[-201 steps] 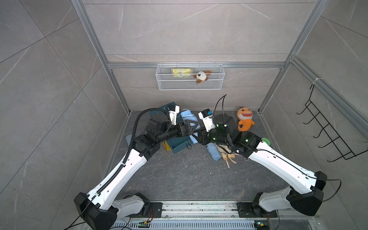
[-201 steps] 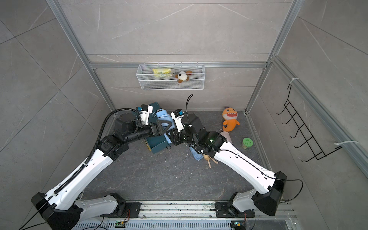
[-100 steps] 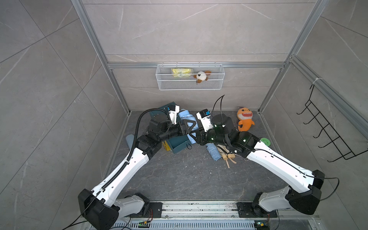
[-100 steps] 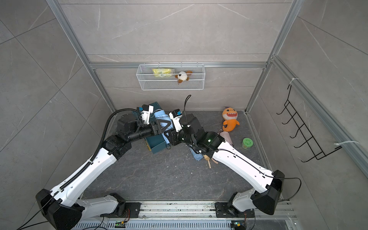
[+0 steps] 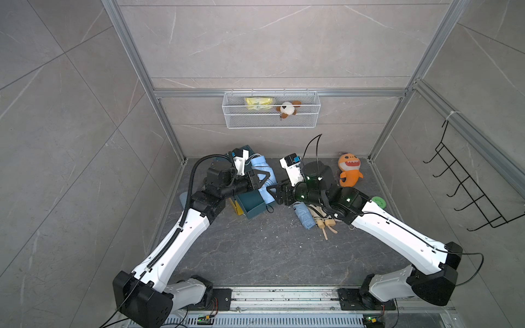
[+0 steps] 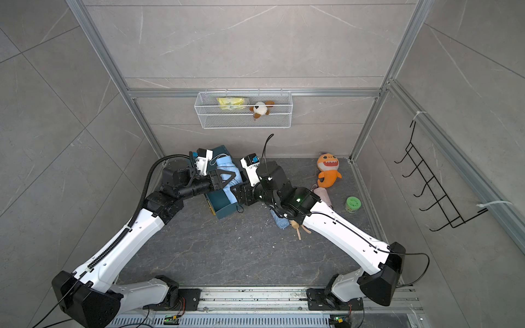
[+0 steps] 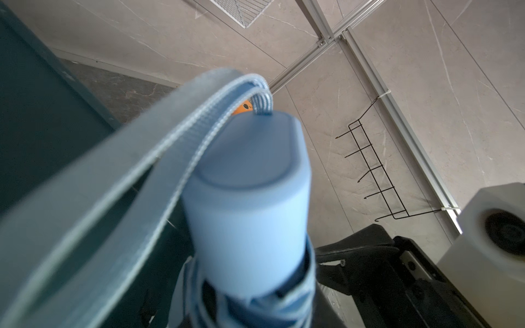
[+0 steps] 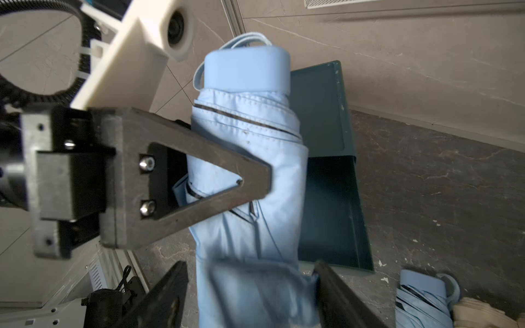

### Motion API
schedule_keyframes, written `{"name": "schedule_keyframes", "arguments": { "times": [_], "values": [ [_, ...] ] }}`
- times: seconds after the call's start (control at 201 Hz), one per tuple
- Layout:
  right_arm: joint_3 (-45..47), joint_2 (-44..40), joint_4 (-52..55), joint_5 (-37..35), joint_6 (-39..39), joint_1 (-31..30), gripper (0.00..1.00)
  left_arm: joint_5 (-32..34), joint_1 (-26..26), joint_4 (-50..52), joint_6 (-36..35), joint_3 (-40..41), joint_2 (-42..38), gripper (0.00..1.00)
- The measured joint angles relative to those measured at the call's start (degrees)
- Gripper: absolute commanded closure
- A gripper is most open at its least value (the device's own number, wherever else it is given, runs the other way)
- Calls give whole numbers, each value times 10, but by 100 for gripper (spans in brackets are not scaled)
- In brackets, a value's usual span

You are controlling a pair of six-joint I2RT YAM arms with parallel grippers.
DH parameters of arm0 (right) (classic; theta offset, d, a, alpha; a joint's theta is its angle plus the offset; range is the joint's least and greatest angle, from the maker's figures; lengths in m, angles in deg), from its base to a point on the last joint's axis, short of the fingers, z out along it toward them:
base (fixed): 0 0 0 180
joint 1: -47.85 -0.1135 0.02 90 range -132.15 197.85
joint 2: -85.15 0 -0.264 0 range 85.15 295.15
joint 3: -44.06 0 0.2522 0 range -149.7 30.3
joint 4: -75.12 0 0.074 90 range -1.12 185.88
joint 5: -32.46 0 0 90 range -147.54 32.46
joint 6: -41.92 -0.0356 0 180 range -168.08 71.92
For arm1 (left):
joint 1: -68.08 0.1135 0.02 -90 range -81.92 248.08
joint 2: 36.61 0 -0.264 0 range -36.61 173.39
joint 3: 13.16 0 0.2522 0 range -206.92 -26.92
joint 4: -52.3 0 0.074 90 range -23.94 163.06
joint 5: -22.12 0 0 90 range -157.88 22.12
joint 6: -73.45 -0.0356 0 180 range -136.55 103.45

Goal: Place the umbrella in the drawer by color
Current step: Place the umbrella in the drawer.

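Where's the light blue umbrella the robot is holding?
In a top view the light blue folded umbrella is near the back wall, left of centre, clamped in the left hand over the open dark teal drawer.

A wire basket (image 5: pixel 271 122) on the back wall holds a yellow packet (image 5: pixel 258 103) and a plush dog (image 5: pixel 287 109), while an orange plush shark (image 5: pixel 349 170) and a green tub (image 6: pixel 353 204) sit on the floor near a black hook rack (image 5: pixel 468 196) on the side wall.

umbrella (image 8: pixel 250 136): light blue | drawer (image 8: pixel 326 198): teal | small jar (image 6: pixel 353 204): probably green
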Motion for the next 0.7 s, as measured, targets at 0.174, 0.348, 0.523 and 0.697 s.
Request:
{"name": "schedule_keyframes", "arguments": {
  "times": [0.174, 0.348, 0.523, 0.697],
  "values": [
    [68, -40, -84, 21, -59, 10, 24, 61, 5, 19, 4, 5, -15, 63],
    [147, -42, -211, 55, -162, 10, 22, 150, 6, 20, 32, 8, -49, 60],
    [182, -17, -338, 83, -265, 10, 20, 208, 6, 1, 68, 7, -65, 60],
    [191, 15, -447, 107, -350, 10, 20, 228, 6, -4, 92, -17, -33, 70]
  ]
}}
